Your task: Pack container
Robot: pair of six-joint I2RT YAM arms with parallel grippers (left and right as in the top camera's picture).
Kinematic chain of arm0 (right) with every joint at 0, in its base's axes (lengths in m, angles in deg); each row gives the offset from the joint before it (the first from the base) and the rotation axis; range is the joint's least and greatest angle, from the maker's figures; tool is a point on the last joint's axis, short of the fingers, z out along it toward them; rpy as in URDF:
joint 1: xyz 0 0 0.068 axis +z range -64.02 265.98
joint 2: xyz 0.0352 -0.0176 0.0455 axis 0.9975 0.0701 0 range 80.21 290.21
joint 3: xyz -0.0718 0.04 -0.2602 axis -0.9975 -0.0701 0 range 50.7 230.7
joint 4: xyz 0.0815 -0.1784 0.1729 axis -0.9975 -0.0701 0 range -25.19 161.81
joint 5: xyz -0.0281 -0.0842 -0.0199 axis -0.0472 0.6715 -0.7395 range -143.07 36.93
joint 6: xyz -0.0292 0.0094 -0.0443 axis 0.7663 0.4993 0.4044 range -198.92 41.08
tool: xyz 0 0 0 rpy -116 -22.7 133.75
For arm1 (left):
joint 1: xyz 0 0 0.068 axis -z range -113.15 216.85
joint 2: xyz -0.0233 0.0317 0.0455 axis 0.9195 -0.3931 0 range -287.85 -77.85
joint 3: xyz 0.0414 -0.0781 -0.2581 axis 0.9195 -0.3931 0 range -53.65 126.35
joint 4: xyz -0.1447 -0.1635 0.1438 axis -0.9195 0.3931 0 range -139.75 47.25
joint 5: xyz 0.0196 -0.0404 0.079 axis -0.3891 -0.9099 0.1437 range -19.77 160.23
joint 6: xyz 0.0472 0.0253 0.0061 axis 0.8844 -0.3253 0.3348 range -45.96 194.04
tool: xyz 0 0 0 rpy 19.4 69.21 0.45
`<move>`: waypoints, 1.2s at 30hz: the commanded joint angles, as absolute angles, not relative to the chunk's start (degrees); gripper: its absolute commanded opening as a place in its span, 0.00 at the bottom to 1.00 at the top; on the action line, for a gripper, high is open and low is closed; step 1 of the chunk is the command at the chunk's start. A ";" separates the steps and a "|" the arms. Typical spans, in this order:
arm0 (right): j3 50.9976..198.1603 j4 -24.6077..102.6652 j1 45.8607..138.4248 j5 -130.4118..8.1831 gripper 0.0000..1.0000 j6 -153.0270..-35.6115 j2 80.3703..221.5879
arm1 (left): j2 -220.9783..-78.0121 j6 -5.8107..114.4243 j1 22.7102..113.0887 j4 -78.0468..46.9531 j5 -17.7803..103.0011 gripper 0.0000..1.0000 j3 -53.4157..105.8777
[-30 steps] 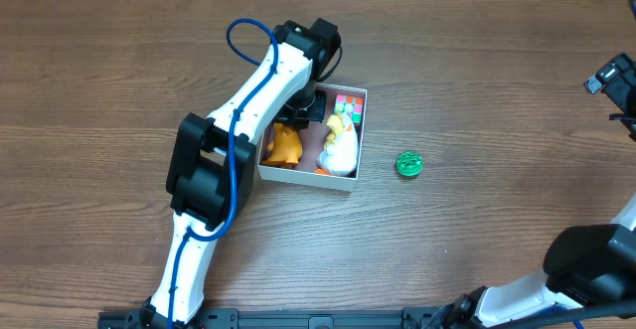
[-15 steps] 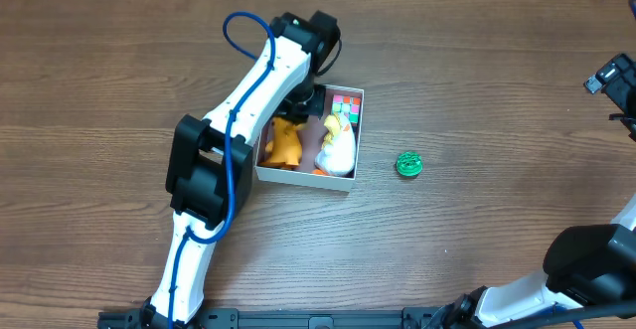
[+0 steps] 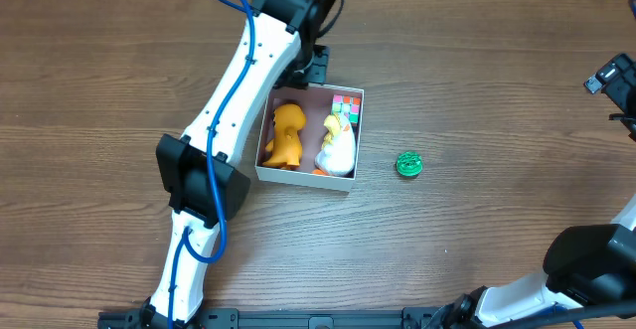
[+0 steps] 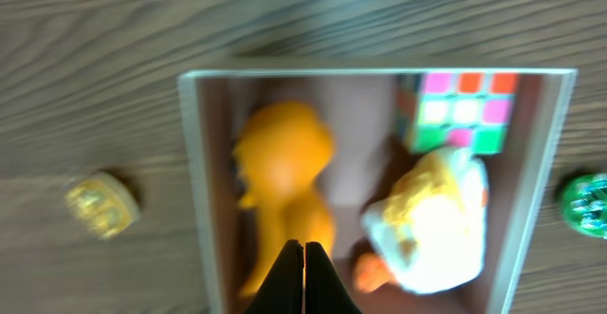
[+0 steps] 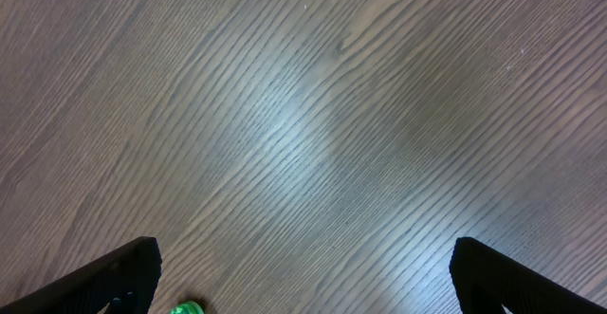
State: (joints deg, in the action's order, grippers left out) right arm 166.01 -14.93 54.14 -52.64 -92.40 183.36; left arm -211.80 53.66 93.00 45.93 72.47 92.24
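Observation:
The container (image 3: 303, 179) is a shallow white-walled box on the wooden table. Inside it lie an orange toy figure (image 3: 286, 136), a white and yellow toy (image 3: 338, 150) and a colourful puzzle cube (image 3: 347, 105). My left gripper (image 3: 312, 72) hangs shut and empty over the container's far edge. In the left wrist view its black fingertips (image 4: 303, 249) are pressed together above the orange toy (image 4: 283, 176), with the container wall (image 4: 194, 191) to the left. My right gripper (image 5: 318, 286) is open over bare table and holds nothing.
A green disc (image 3: 408, 164) lies on the table right of the container and shows in the right wrist view (image 5: 187, 307). A yellowish disc (image 4: 100, 205) lies left of the container. My right gripper (image 3: 611, 76) sits at the far right edge.
My left arm has drawn back from inside the container toward the far side, uncovering the orange toy. The right arm has not moved.

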 commanded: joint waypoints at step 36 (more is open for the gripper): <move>166.05 -14.77 54.08 -52.34 1.00 -92.61 183.10 | -212.02 59.96 82.05 47.11 59.64 0.04 66.82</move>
